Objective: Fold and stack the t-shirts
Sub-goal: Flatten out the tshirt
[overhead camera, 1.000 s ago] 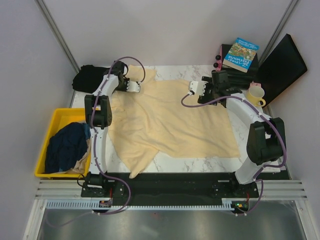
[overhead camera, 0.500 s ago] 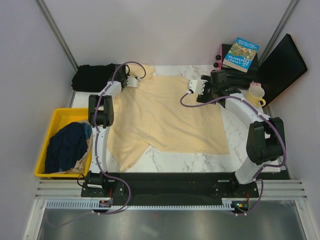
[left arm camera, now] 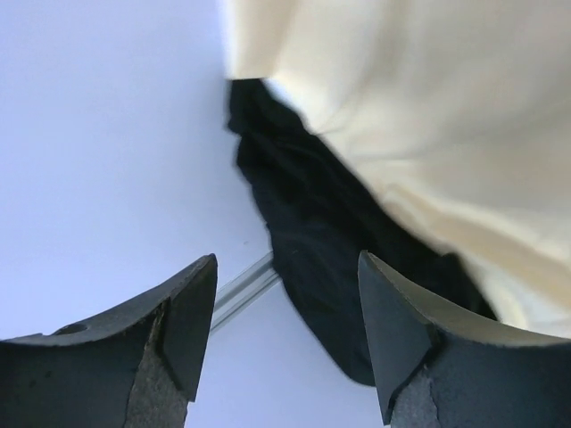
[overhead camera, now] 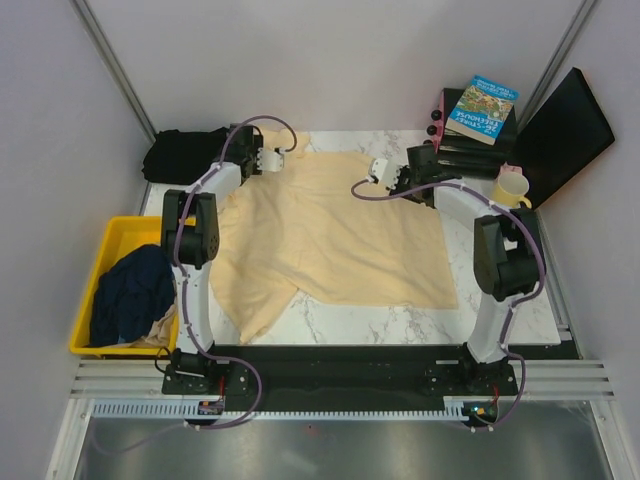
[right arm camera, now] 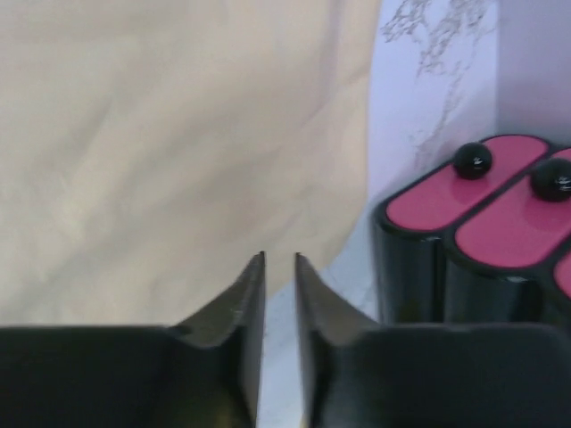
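**Tabletop seen from the near edge, nearest things first.** At the near left, beside the tabletop (overhead camera: 500,300), stands a yellow bin (overhead camera: 104,245). It holds the dark navy t-shirt (overhead camera: 130,295), bunched up over a scrap of pale cloth. The cream-yellow t-shirt (overhead camera: 330,240) lies spread across the middle of the marble tabletop, creased, with one corner trailing toward the near left edge. Both arms reach to its far edge.

The left hand (left arm camera: 285,259) hovers at the shirt's far left corner. Its fingers stand well apart with nothing between them.

The right hand (right arm camera: 280,259) sits over the shirt's far right edge. Its fingers are drawn almost together, leaving a narrow slit, and no cloth shows in that slit.

The black t-shirt (overhead camera: 180,155) lies heaped in the far left corner, touching the cream one.

At the far right stand a pink-topped black box (right arm camera: 446,241), a yellow mug (overhead camera: 510,190), a blue book (overhead camera: 481,108) on a dark stack, and a leaning black panel (overhead camera: 565,135).
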### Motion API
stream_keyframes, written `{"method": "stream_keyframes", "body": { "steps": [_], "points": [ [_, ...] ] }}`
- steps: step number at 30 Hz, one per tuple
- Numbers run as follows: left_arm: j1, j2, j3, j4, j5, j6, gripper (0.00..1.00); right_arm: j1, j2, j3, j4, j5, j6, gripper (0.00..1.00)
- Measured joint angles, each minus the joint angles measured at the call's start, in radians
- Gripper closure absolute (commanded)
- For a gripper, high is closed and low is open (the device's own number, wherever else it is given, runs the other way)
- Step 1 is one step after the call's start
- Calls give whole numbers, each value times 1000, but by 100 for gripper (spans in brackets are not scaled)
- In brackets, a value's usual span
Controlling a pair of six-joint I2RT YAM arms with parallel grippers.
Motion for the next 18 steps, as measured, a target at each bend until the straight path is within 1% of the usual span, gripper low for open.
{"method": "stream_keyframes", "body": {
  "steps": [1,2,6,11,13,15,18],
  "points": [
    [-4,-24,-10,1,0,-5,20,0,38,26,2,0,22,93],
    [-7,-50,-19,3,0,-12,11,0,78,58,0,2,50,94],
    [-14,-93,-11,28,-14,-39,11,0,195,176,0,2,130,97],
    [17,-79,42,22,-35,-76,9,0,255,262,1,0,172,98],
    [31,-82,42,7,-29,-87,11,0,271,284,2,2,179,98],
    [43,-92,23,-25,-8,-94,11,0,286,296,8,3,186,99],
    [53,-140,-71,-80,29,-97,12,0,311,301,16,6,194,100]
  ]
}}
